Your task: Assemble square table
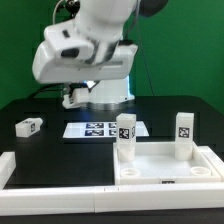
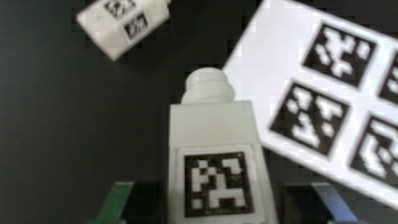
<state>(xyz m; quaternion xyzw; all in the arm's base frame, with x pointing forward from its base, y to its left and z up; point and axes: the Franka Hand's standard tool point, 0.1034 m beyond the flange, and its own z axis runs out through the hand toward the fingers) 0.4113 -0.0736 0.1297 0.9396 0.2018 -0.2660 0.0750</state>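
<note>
One leg (image 2: 217, 150) is clamped in the partly open claw (image 2: 214, 197), just off the marker board's (image 2: 329, 90) edge; loose leg (image 2: 125, 25) lies well clear.

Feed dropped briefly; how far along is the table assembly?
Done: two legs stand upright on the square slab. In hand: the end effector grips a third leg. Left: seat that one, then the fourth leg lying loose on the black table.
</note>
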